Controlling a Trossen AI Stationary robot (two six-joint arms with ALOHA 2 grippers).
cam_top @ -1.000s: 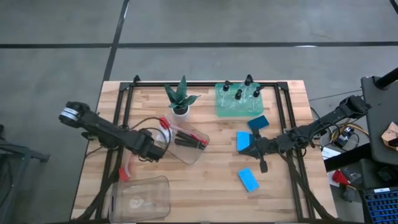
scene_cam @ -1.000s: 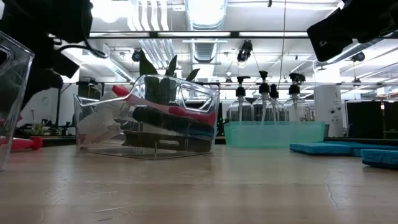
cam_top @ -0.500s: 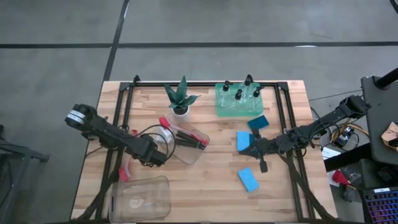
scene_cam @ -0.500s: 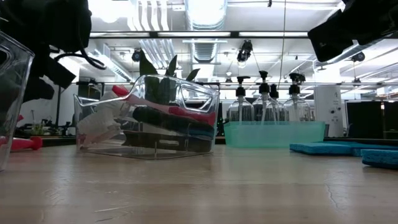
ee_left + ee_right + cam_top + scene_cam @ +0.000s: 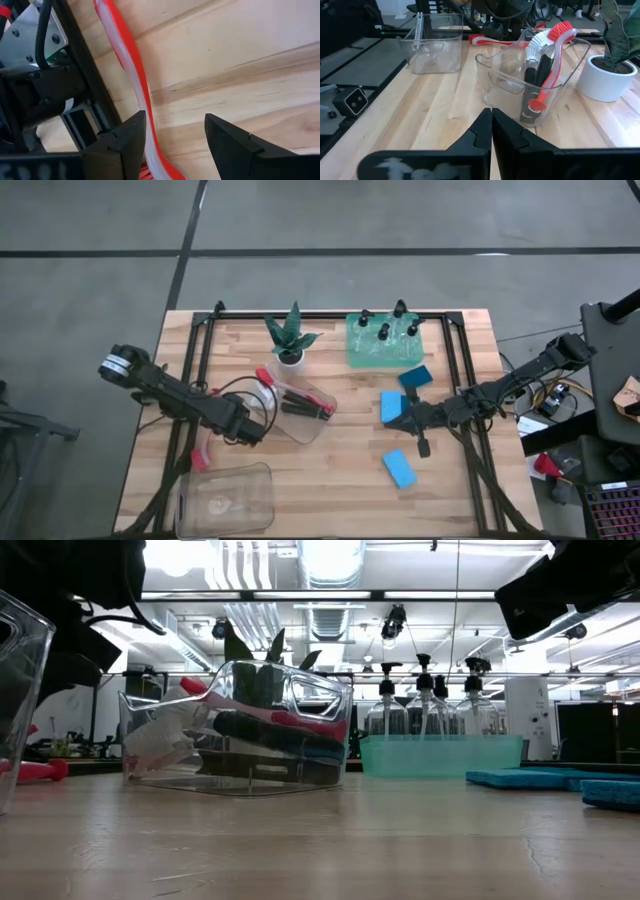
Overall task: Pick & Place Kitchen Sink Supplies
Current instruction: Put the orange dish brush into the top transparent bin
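Sponges, flat and blue, are lying on the right half of the wooden table [image 5: 330,470]: the nearest sponge [image 5: 399,468] is sitting near the front edge, its long axis running diagonally near-right to far-left. Farther back, a second sponge [image 5: 391,406] is lying just left of the right gripper [image 5: 408,420], whose fingers are pressed together, clenched on nothing. A third, darker sponge [image 5: 415,377] is lying beyond that.

On the left side, an empty clear bin [image 5: 226,498] is standing at the near edge. Just beyond it, a red-handled brush [image 5: 135,80] is lying flat on the wood, its long axis running near to far. The left gripper [image 5: 255,433] is hovering over this handle, fingers spread apart and released, straddling it.

Farther back, an upright clear bin [image 5: 300,408] is holding red- and black-handled brushes [image 5: 547,65], handles pointing right.

At the far edge, a potted plant [image 5: 291,340] and a green tray [image 5: 385,350] carrying four clear black-topped bottles [image 5: 383,332] are standing.
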